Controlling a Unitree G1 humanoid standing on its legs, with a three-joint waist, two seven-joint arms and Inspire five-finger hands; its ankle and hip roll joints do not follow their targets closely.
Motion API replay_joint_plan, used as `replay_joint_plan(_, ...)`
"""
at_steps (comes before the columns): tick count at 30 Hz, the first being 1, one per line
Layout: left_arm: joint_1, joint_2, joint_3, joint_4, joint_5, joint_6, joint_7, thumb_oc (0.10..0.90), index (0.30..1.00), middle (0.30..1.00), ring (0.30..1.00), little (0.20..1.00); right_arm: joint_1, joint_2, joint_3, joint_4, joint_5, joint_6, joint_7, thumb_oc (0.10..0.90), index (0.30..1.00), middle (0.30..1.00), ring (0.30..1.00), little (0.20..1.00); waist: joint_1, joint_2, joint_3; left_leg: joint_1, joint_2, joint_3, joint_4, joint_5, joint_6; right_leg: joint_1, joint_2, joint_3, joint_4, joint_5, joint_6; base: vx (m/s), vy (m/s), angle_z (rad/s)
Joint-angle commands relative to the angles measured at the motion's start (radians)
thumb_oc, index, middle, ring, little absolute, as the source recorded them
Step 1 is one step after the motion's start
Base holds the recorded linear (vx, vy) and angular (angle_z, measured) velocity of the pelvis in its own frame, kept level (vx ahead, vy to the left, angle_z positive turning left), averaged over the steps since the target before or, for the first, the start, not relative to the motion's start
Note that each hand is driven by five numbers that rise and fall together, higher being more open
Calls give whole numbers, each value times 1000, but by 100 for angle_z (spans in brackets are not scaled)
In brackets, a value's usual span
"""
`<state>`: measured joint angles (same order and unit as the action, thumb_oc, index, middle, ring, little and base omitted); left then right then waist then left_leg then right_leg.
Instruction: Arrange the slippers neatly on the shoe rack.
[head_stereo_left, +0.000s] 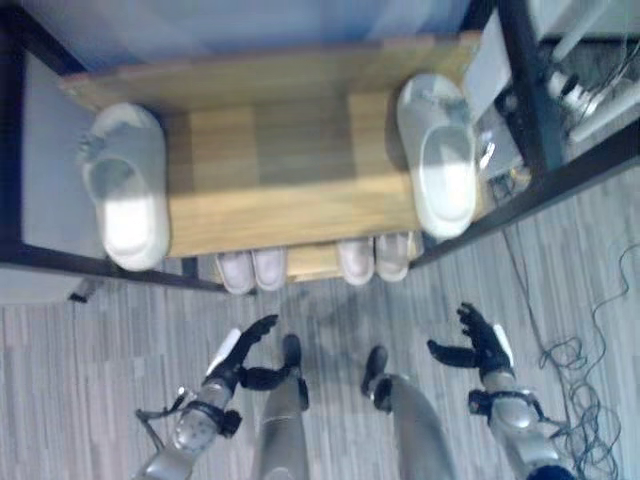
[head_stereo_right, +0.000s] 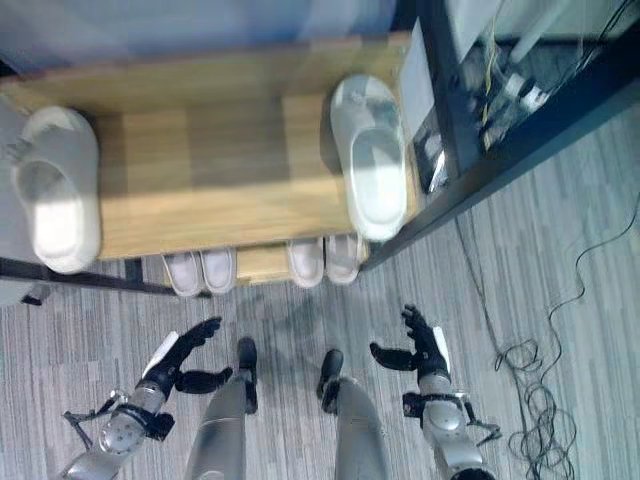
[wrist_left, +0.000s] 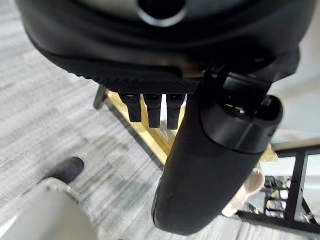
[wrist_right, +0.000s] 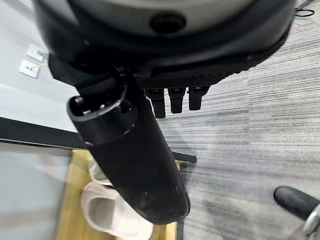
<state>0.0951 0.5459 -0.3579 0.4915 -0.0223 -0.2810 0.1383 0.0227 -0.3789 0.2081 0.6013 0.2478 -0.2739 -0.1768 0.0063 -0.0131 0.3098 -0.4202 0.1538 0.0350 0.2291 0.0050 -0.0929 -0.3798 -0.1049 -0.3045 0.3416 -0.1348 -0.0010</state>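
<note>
So both robot hands are empty right now, hanging low over the grey floor in front of the shoe rack (head_stereo_left: 300, 215). Left robot hand (head_stereo_left: 238, 358) has its fingers loosely spread with the thumb out, and the right robot hand (head_stereo_left: 480, 345) looks the same: relaxed, splayed, holding nothing.

The slippers to sort out are the two chunky white ones on the wooden top shelf. They're well apart, the left slipper (head_stereo_left: 127, 185) hanging off the left end and the right slipper (head_stereo_left: 438, 150) at the right end with its heel poking past the front edge. Two more pale pairs (head_stereo_left: 312, 265) sit tucked on the lower shelf, heels peeking out.

Handling-wise, I'd guess these are foam or rubber slides: light, a bit squishy, not fragile at all. They probably won't slip much, but the view's soft enough that I can't really tell the surface texture. Best grab looks like the strap band over the toe area, thumb under the strap and fingers on top, or pinching the side wall near the heel. Since they're light, a nudge could send one off the shelf edge, especially the left one.
</note>
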Motion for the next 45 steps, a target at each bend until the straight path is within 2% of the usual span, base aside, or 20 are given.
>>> replay_joint_plan(1, -3, -36, -40, 62, 94, -35, -16, 800, 900, 900, 900, 900, 53, -32, 2, -11, 15, -31, 54, 800, 900, 900, 900, 900, 1, 32, -120, 142, 46, -2, -238, 128, -48, 123, 5, 6, -183, 74, 112, 196, 51, -8)
replay_joint_plan(7, 1, -113, -47, 189, 166, -32, -19, 800, 900, 900, 900, 900, 83, 19, 118, -44, 0, -11, 159, 800, 900, 900, 900, 900, 9, 23, -192, 290, 14, 30, -311, 119, -49, 290, 25, 18, -318, 104, 122, 158, 31, -13)
replay_joint_plan(11, -13, -151, -58, 240, 202, -31, -8, 800, 900, 900, 900, 900, 73, 38, 186, -122, 37, -12, 226, 800, 900, 900, 900, 900, 14, 18, -225, 343, -1, 39, -316, 102, -48, 364, 28, 22, -364, 106, 122, 87, 38, -1)
replay_joint_plan(14, -24, -163, -64, 252, 211, -27, -5, 800, 900, 900, 900, 900, 61, 40, 211, -170, 61, -13, 245, 800, 900, 900, 900, 900, 14, 17, -235, 356, -6, 39, -316, 97, -48, 382, 27, 25, -376, 106, 122, 27, 22, 0)
replay_joint_plan(21, -40, -219, -56, 337, 181, -11, 9, 800, 900, 900, 900, 900, 8, 54, 323, -412, 316, 10, 351, 800, 900, 900, 900, 900, 25, 13, -273, 402, -13, 47, -316, 75, -48, 441, 27, 28, -412, 106, 120, 44, 13, 3)
replay_joint_plan(24, -40, -230, -51, 373, 184, -8, 11, 800, 900, 900, 900, 900, -14, 40, 342, -486, 369, 20, 373, 800, 900, 900, 900, 900, 28, 12, -277, 406, -14, 46, -316, 82, -46, 446, 25, 27, -412, 112, 117, 13, 1, 2)
replay_joint_plan(25, -33, -244, -41, 414, 179, 0, 12, 800, 900, 900, 900, 900, -53, 16, 343, -584, 409, 10, 374, 800, 900, 900, 900, 900, 30, 12, -284, 413, -12, 49, -316, 77, -47, 452, 26, 25, -415, 110, 118, 0, 0, 0)
replay_joint_plan(26, -33, -245, -41, 414, 179, 0, 12, 800, 900, 900, 900, 900, -52, 15, 343, -585, 410, 10, 374, 800, 900, 900, 900, 900, 29, 12, -285, 419, -11, 49, -316, 66, -50, 458, 27, 26, -418, 102, 119, 77, 8, 5)
replay_joint_plan(29, -18, -264, -28, 450, 168, 10, 21, 800, 900, 900, 900, 900, -108, -11, 305, -652, 367, -21, 332, 800, 900, 900, 900, 900, 31, 12, -290, 425, -9, 53, -316, 60, -46, 461, 29, 26, -418, 100, 120, 23, 18, 5)
replay_joint_plan(32, -7, -272, -17, 453, 148, 12, 23, 800, 900, 900, 900, 900, -134, -15, 278, -639, 325, -31, 294, 800, 900, 900, 900, 900, 35, 10, -290, 428, -10, 53, -316, 56, -43, 464, 29, 25, -419, 100, 121, 0, 0, 0)
replay_joint_plan(35, 6, -291, 4, 487, 109, 30, 41, 800, 900, 900, 900, 900, -206, -30, 196, -597, 172, -54, 177, 800, 900, 900, 900, 900, 44, -1, -293, 429, -11, 53, -316, 50, -40, 470, 30, 16, -421, 99, 122, 32, 36, 3)
replay_joint_plan(39, 8, -291, 5, 501, 119, 30, 46, 800, 900, 900, 900, 900, -280, -66, 142, -559, -3, -56, 82, 800, 900, 900, 900, 900, 57, -13, -296, 422, -12, 51, -316, 46, -40, 469, 28, -1, -424, 102, 126, 21, 33, 12)
replay_joint_plan(42, 12, -286, 3, 518, 125, 33, 48, 800, 900, 900, 900, 900, -384, -116, 121, -482, -172, -29, -8, 800, 900, 900, 900, 900, 74, -30, -292, 412, -13, 49, -316, 43, -38, 463, 24, -9, -425, 106, 131, 22, 43, 3)
replay_joint_plan(44, 9, -286, 3, 524, 131, 33, 49, 800, 900, 900, 900, 900, -406, -131, 123, -472, -212, -29, -22, 800, 900, 900, 900, 900, 76, -32, -289, 410, -14, 50, -316, 42, -37, 463, 23, -10, -424, 106, 132, 6, 19, 1)
replay_joint_plan(45, 7, -284, 0, 538, 140, 33, 48, 800, 900, 900, 900, 900, -456, -180, 129, -450, -314, -13, -53, 800, 900, 900, 900, 900, 82, -42, -288, 406, -17, 49, -316, 39, -36, 461, 21, -14, -425, 107, 134, 12, 38, 2)
